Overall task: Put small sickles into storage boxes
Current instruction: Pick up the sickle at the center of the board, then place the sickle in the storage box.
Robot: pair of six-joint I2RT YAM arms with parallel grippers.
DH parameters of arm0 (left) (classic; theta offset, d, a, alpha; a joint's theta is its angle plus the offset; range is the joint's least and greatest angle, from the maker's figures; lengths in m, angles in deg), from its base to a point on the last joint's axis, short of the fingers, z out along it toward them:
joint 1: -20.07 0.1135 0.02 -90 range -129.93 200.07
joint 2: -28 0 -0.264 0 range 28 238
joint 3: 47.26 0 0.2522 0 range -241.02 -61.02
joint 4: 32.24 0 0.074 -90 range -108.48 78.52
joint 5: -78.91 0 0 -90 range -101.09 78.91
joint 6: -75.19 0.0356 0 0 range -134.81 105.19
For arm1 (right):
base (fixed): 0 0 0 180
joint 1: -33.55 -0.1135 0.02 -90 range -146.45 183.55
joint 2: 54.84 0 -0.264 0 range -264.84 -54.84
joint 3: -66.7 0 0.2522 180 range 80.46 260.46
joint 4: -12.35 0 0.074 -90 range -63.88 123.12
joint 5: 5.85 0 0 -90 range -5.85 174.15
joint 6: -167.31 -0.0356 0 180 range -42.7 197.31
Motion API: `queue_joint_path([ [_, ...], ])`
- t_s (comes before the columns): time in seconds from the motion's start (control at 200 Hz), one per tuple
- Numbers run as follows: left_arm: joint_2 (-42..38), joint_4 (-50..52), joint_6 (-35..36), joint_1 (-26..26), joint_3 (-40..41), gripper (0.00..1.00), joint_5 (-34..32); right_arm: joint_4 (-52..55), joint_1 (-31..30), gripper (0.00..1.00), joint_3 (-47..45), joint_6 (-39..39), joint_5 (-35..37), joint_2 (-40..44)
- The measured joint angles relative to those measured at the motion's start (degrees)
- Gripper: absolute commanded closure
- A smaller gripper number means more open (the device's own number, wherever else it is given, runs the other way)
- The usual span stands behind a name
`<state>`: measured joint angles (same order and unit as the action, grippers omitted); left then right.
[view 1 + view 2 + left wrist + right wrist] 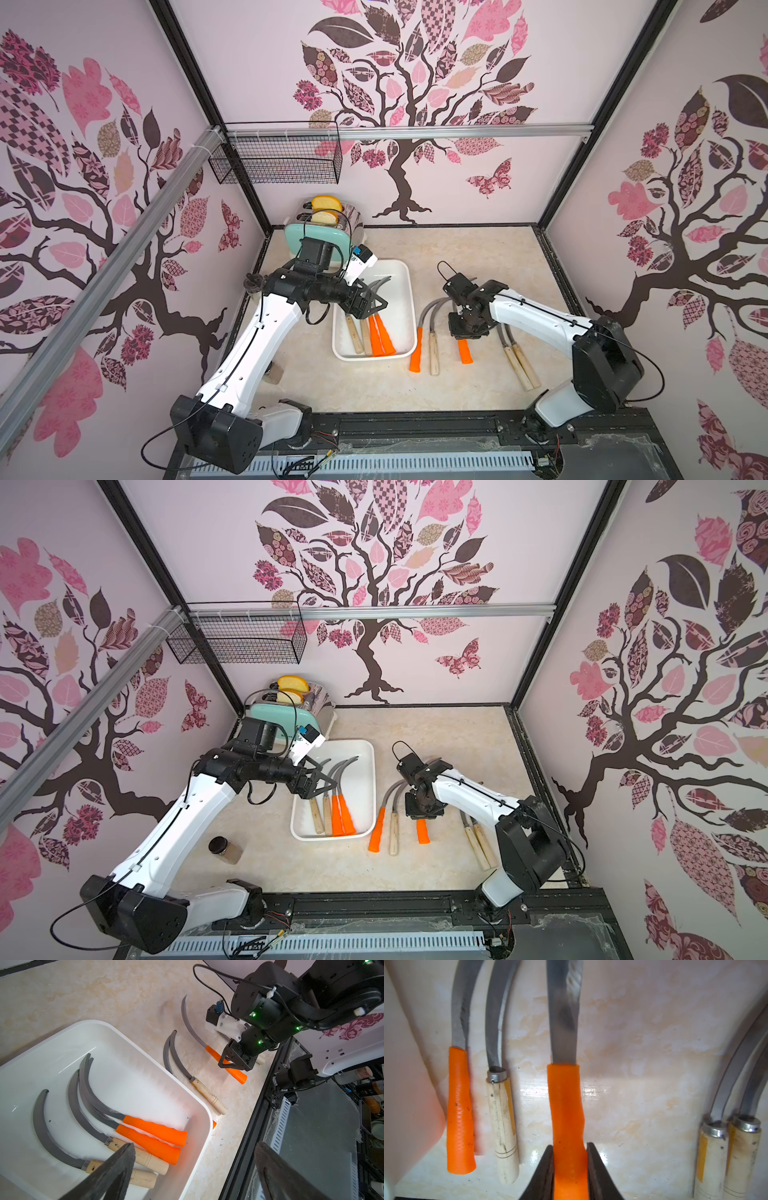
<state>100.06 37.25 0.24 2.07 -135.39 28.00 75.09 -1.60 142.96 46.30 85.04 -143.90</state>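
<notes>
The right gripper's jaws pinch an orange-handled sickle between four loose sickles on the tabletop. The left gripper hovers, jaws spread, over the white tray holding four stored sickles.

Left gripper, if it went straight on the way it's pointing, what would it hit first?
Most likely the loose sickles lying just right of the white tray, or the tabletop around them. The left gripper is open and angled down toward them, but depth is hard to judge.
</notes>
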Motion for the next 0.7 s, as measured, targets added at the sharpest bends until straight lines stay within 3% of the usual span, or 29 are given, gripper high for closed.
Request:
queue_joint_path([
  [0.3,0.0,0.6,0.6,0.0,-0.3,0.10,-0.4,0.7,0.0,0.93,9.1,0.4,-0.5,-1.4],
  [0.49,0.0,0.5,0.6,0.0,-0.3,0.18,-0.8,1.6,0.0,0.93,13.3,0.4,-1.4,-2.6],
  [0.7,0.0,0.5,0.1,0.0,-0.3,0.11,-1.6,1.7,-0.3,0.93,16.0,0.3,-2.8,-2.8],
])
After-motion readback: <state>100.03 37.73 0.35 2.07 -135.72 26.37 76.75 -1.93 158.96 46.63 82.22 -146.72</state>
